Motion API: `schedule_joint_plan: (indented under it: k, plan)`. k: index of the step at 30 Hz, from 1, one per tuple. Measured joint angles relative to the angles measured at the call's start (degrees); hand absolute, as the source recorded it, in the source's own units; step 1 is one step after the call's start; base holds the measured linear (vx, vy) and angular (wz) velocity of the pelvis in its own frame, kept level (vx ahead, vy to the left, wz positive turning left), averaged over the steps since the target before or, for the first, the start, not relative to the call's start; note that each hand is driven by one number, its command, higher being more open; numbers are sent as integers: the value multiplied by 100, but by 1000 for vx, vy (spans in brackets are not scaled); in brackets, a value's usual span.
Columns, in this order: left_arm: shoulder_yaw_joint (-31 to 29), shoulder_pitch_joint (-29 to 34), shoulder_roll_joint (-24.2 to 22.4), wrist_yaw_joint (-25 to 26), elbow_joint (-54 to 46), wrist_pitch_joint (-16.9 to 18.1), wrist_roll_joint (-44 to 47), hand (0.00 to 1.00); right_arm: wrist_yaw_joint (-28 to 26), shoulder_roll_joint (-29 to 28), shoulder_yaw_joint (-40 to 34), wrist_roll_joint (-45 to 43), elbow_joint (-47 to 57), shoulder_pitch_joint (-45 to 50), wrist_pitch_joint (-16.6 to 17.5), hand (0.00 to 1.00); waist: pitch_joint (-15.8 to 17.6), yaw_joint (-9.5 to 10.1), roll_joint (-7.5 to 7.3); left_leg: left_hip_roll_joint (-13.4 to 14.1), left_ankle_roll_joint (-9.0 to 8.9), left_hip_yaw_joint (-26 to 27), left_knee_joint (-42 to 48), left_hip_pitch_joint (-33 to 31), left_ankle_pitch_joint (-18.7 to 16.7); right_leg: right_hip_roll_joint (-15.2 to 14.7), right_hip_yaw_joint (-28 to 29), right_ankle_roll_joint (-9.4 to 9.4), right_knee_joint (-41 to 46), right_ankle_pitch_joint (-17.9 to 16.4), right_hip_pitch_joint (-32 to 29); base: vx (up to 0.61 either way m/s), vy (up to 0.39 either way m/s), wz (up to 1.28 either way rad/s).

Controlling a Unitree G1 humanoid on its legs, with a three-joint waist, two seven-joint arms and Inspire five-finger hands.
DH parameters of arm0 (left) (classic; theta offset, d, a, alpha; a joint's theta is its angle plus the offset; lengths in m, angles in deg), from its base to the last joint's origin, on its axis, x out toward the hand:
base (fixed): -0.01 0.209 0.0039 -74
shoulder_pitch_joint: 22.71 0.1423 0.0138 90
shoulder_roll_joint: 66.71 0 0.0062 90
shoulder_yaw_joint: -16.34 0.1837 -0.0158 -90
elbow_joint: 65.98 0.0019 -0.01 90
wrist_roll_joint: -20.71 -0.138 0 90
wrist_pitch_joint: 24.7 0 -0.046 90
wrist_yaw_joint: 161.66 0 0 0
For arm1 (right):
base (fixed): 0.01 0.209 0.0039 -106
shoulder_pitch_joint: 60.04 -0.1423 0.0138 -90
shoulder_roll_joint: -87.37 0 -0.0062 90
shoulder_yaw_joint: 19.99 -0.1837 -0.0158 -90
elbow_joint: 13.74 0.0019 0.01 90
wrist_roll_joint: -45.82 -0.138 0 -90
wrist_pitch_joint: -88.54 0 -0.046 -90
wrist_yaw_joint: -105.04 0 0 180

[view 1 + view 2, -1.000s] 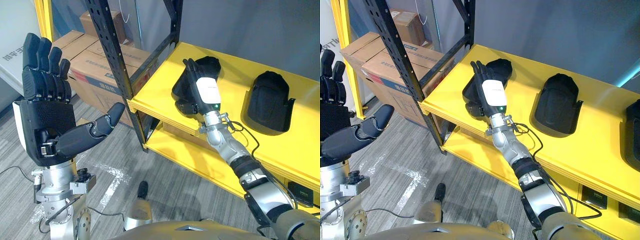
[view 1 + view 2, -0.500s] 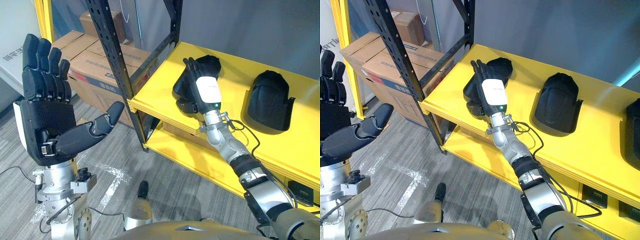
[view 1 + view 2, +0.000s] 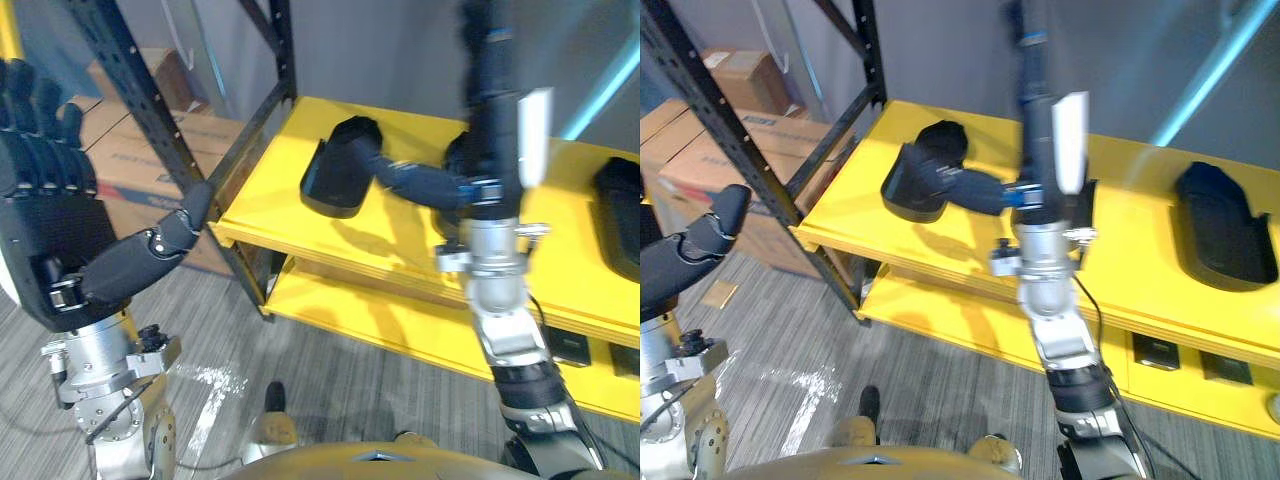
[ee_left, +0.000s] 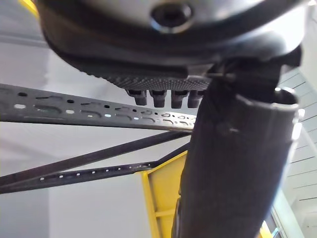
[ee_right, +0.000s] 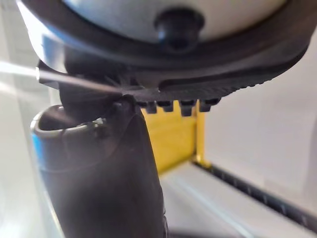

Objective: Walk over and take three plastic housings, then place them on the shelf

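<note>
Left hand [image 3: 60, 230]: raised at far left, fingers straight, empty.
Shelf [image 3: 395, 238]: bears all three plastic housings.
Left housing [image 3: 338, 178]: flat on shelf.
Right hand [image 3: 492, 120]: upright before shelf, fingers straight, thumb out leftward, holding nothing.
Middle housing [image 3: 1085, 202]: partly hidden behind it.
Right housing [image 3: 1225, 225]: well apart.
Withdrawal: draw hand straight back, thumb clear of left housing.
Change: right hand earlier lay on left housing, now lifted; camera swung right.

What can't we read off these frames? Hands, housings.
- Right hand: blurred in both eye views, its top cut off by the upper edge; whether it is open or shut is unreadable.
- Middle housing: mostly behind the right arm in both eye views, so its pose is unclear.
- Right housing: cut off by the right edge in the left eye view.
- Left hand: open; cut off by the left edge in the right eye view.
</note>
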Motion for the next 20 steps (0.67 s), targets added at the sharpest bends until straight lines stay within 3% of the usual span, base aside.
schedule_joint_plan:
  k: [3, 6, 9, 10, 13, 15, 18, 20]
  plan:
    - [-691, 2, -7, 980, 219, -61, -642, 100, -1, -75, -1370, -121, 178, 722, -106, 100, -137, -168, -56, 50, -21, 240, -1, 55, -70, 65, 201, -18, -174, 124, -23, 3, 2, -35]
    - [-1324, 79, -145, 1720, 609, -68, -811, 100, 184, -352, -1961, -51, 183, 1379, -216, 100, -256, -300, -32, 102, -41, 346, 0, 56, -87, 129, 340, -29, -267, 177, -90, 39, -18, -29]
    - [-2330, 269, -709, 3125, 1111, -75, -1366, 100, 376, -1003, -2653, -59, 99, 2456, -418, 100, -323, -454, 40, 126, -79, 406, 2, 60, -121, 158, 383, -8, -314, 195, -107, 56, -23, -10]
    - [-2770, 363, -891, 3842, 1389, -70, -1614, 100, 417, -1278, -2873, -62, -95, 2796, -454, 100, -347, -518, 67, 145, -100, 441, 13, 65, -141, 180, 407, -17, -351, 204, -106, 62, -18, -14]
    - [-3593, 457, -1021, 4821, 2389, 80, -1576, 100, 406, -1614, -3144, -327, -912, 3369, -726, 100, -436, -544, 116, 217, -151, 560, 13, 166, -196, 239, 509, -37, -372, 198, -82, 42, -24, -20]
    - [-3677, 524, -1023, 4837, 3152, 181, -1346, 100, 218, -1636, -3163, -480, -1621, 3548, -964, 100, -585, -538, 126, 241, -158, 620, 2, 174, -224, 255, 542, -52, -374, 184, -97, -13, -17, -11]
    - [-3525, 496, -1014, 4190, 4616, 206, -500, 100, -105, -1600, -2995, -481, -2918, 3524, -1293, 100, -693, -517, 141, 275, -172, 732, -4, 261, -335, 284, 626, -68, -375, 131, -94, -69, -4, -15]
    - [-2964, 359, -817, 3324, 5971, -23, 308, 100, -284, -1332, -2798, -594, -4452, 3156, -1412, 100, -702, -517, 144, 274, -154, 730, -4, 271, -325, 277, 615, -67, -359, 126, -87, -71, -2, 3]
